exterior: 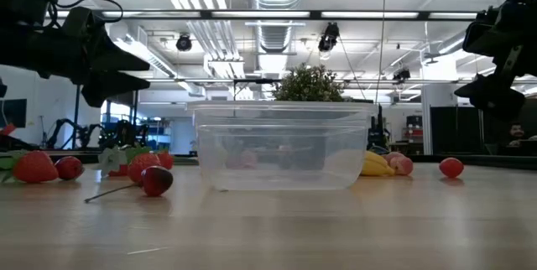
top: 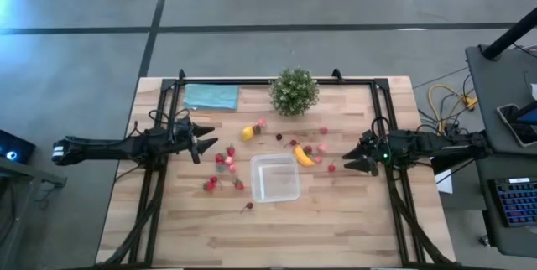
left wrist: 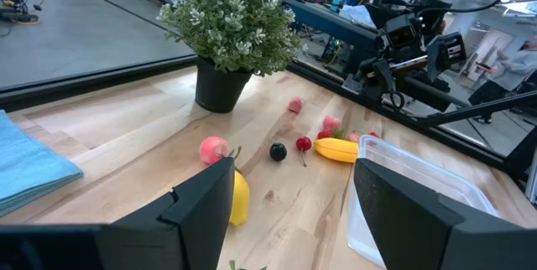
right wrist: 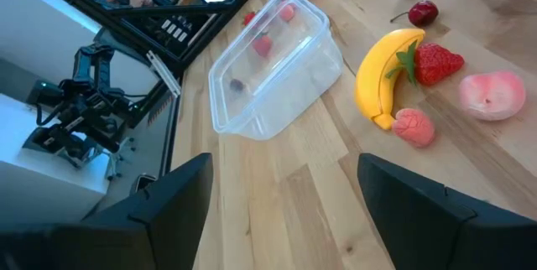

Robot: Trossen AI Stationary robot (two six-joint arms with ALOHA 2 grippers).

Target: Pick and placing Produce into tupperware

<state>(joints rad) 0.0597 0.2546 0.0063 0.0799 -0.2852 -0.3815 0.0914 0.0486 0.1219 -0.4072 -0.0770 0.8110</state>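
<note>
At the far left of the pale wooden slatted table (top: 336, 220) lies a flat teal cloth (top: 211, 96). Just right of the table's left edge hovers the left gripper (top: 200, 147), its dark fingers spread and holding nothing; in its wrist view the two fingers stand well apart with bare wood between them. Right of it is a scatter of small red toy strawberries (top: 220, 158), then a small yellow toy lemon (top: 247, 133) with a pink piece just beside it.

In the middle sits the clear, rounded-square plastic tupperware (top: 275, 178), upright and with no lid visible. It looks empty from above, though faint reddish shapes show through its walls in the low and right wrist views and I cannot tell whether they lie inside or behind. Beyond it stands a bushy green potted plant (top: 294, 91). Just beside the container's far right corner is a yellow-orange toy banana (top: 304, 156), with a red strawberry and pink pieces close by.

At the right, the right gripper (top: 359, 159) hangs over the table, its fingers likewise parted and empty.

By my judgement the task is at its start: nearly all produce is on the wood. The next move calls for one gripper to descend over a nearby piece and close on it.

No brand, label or writing is legible.
</note>
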